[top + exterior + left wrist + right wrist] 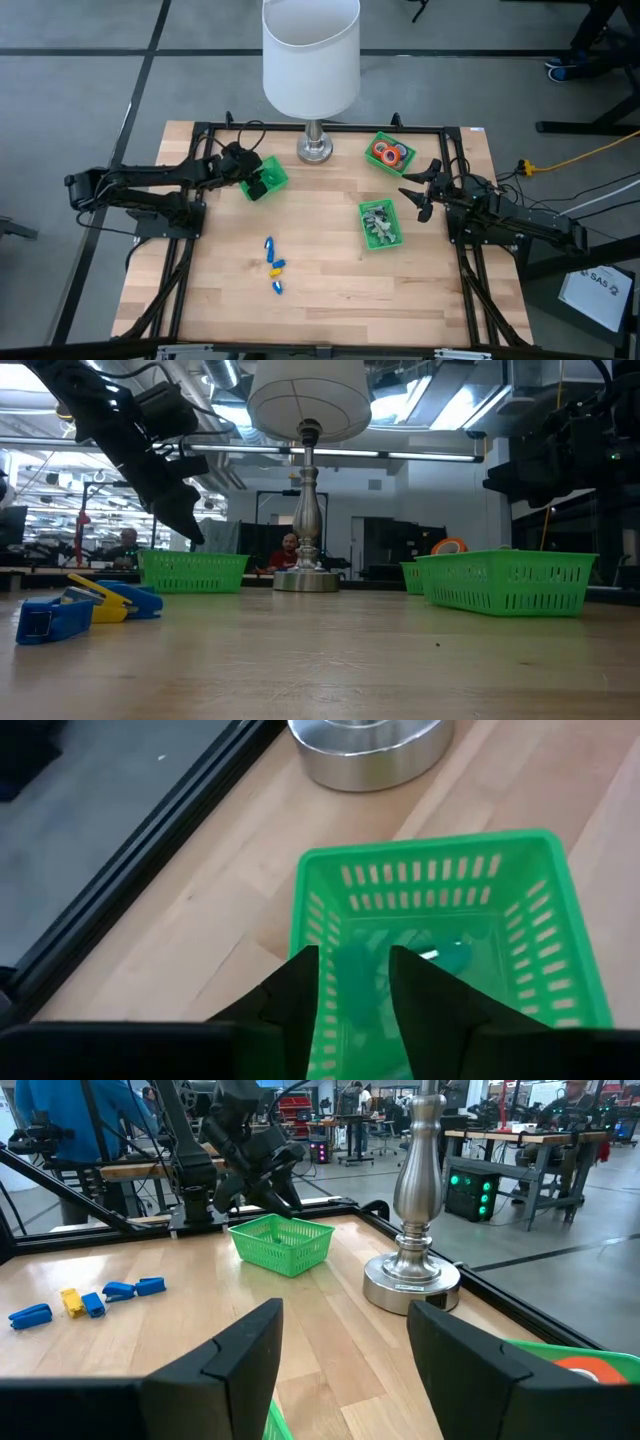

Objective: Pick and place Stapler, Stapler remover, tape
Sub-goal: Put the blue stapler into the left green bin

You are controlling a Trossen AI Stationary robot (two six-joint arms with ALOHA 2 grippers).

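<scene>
Small blue and yellow staplers (274,266) lie on the wooden table toward its near side, also the staplers (80,608) and the staplers (85,1300). Silvery stapler removers (377,222) fill one green bin. Red and orange tape rolls (390,153) sit in the far right bin; one orange tape roll (585,1366) shows. My left gripper (352,990) hangs open over a third green bin (268,176), pointing slantwise down into it. A blurred blue-green piece (443,958) lies in that bin (440,900). My right gripper (345,1355) waits open at the right, level.
A lamp with a silver base (314,150) and a white shade (310,50) stands at the far middle. A black frame (320,128) borders the table. Bare wood lies between the staplers and the remover bin (380,226). People show in the room behind.
</scene>
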